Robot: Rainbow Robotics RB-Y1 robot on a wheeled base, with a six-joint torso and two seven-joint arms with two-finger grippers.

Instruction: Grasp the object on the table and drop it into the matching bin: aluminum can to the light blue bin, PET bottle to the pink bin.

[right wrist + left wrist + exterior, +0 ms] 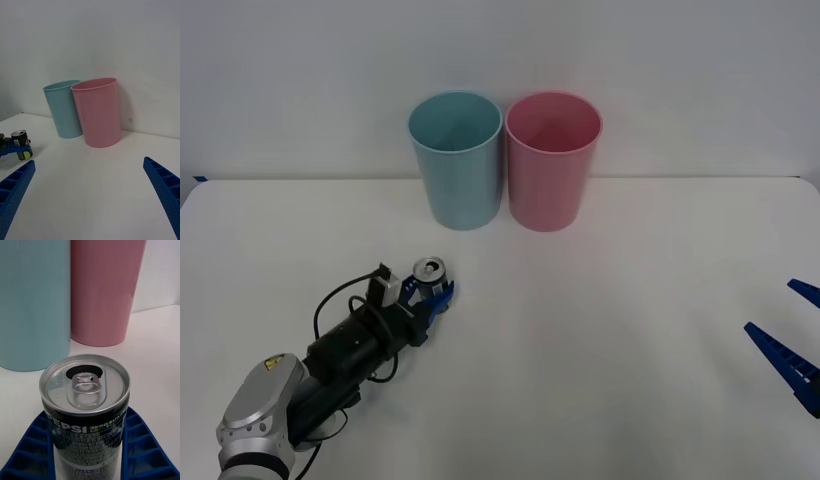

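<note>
White lettering on the aluminum can point(85, 408) reads "PEPSI", with "ZERO SUGAR" smaller beside it and fine print below; the can is short and black, with a silver pull-tab top, its mouth open, and a yellowish-green patch low on its side. It stands upright on the plain white table point(600, 340), in front of the light blue bin point(456, 160), and the left gripper point(432, 293) has its blue ribbed fingers point(144, 450) closed against the can's two sides. The pink bin point(552, 160) stands touching the light blue bin against a bare pale wall, and the right gripper point(90, 195) hangs spread wide and empty, well off to the pink bin's side.
</note>
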